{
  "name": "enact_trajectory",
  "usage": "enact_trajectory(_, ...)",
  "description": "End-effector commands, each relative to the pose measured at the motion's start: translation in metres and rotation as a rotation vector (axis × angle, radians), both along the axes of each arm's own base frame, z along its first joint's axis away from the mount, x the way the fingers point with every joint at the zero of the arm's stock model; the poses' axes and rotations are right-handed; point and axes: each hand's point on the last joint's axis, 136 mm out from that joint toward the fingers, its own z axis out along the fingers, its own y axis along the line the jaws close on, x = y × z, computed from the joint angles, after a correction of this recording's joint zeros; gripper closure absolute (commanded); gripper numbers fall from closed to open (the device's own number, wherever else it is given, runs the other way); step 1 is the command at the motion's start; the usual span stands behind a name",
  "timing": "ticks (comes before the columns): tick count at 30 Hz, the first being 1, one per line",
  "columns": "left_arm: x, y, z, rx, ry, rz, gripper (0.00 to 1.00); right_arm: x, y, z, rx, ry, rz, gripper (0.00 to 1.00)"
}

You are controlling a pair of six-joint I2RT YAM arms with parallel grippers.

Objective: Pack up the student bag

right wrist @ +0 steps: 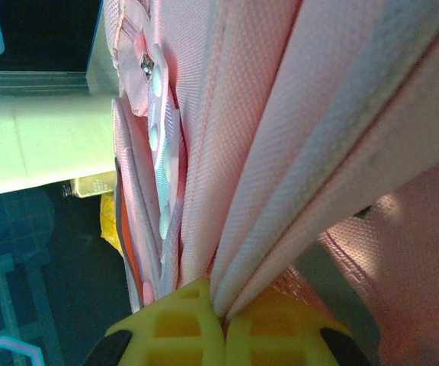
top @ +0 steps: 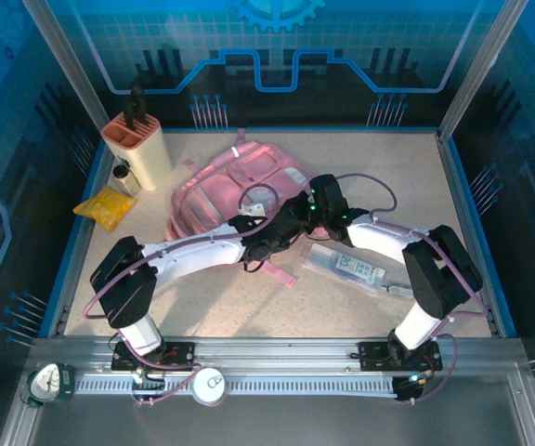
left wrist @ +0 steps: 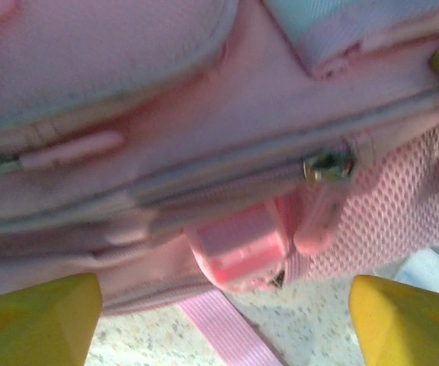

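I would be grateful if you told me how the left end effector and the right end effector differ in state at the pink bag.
The left end effector is open, its yellow fingers wide apart, while the right end effector is shut. The left holds nothing, hovering by a zip pull on the student bag; the right pinches folds of its fabric. Both have yellow fingers and are at the bag.

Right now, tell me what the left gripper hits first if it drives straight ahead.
Most likely the student bag, at its pink buckle beside the zipper pull; depth is unclear.
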Motion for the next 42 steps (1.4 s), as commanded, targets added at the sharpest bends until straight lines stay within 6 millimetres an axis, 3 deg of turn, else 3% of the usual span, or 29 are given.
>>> enact_trajectory(1,0.006,0.023,0.003,0.083,-0.054,0.131,0.07,-0.007,0.019,0.038,0.085,-0.088,0.042,1.0)
enact_trajectory(7,0.022,0.019,0.004,0.131,-0.092,0.15,0.05,-0.007,0.023,0.035,0.104,-0.088,0.047,1.0)
enact_trajectory(11,0.02,0.03,0.014,0.189,-0.103,0.16,0.17,-0.006,0.02,0.035,0.096,-0.097,0.036,1.0)
enact_trajectory(16,0.015,0.025,0.018,0.178,-0.106,0.058,0.3,-0.004,0.02,0.035,0.093,-0.104,0.032,1.0)
enact_trajectory(18,0.01,0.02,0.014,0.17,-0.072,0.011,0.35,-0.003,0.02,0.038,0.099,-0.108,0.031,1.0)
enact_trajectory(22,0.008,-0.008,0.001,0.124,-0.017,-0.167,0.43,-0.001,0.019,0.041,0.094,-0.118,0.028,1.0)
enact_trajectory(25,0.006,-0.013,0.002,0.129,-0.007,-0.198,0.49,0.0,0.02,0.041,0.096,-0.116,0.029,1.0)
enact_trajectory(29,0.011,-0.022,0.002,0.133,-0.008,-0.238,0.48,0.0,0.019,0.04,0.096,-0.119,0.025,1.0)
enact_trajectory(33,0.013,-0.01,0.007,0.204,-0.001,-0.21,0.48,-0.001,0.018,0.039,0.097,-0.114,0.023,1.0)
enact_trajectory(42,0.014,-0.005,-0.002,0.083,0.023,-0.188,0.5,-0.002,0.017,0.041,0.092,-0.121,0.024,1.0)
